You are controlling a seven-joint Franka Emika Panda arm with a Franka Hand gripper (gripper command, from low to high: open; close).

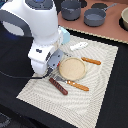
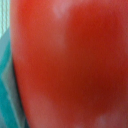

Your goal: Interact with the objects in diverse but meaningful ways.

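Closest in, the wrist view is filled almost wholly by a smooth, glossy red curved surface, the tomato (image 2: 70,65), blurred by nearness; a strip of teal-blue is seen along one edge. Gripper fingers are not shown there, and in the exterior view the gripper (image 1: 51,66) is seen under the bulky white arm housing, but whether the jaws are apart or clamped on the tomato cannot be told.

In the exterior view, nearest the camera, a dark brown sausage (image 1: 58,86), slender and matte, is laid diagonally on a pale woven placemat (image 1: 95,95) with fine ribbing. Just beyond it an orange-handled utensil (image 1: 76,85) is laid. A round tan wooden plate (image 1: 73,68) is set at the mat's centre, just beside the arm's lower end. A second orange-handled piece (image 1: 91,61) lies on the exterior view's right of the plate. Further back, a white elongated piece (image 1: 78,46) is seen, and a light blue carton (image 1: 65,35) partly hidden behind the arm.

The mat is spread on a black tabletop (image 1: 12,85). Farthest back, two grey pots (image 1: 82,13) stand on a brown board.
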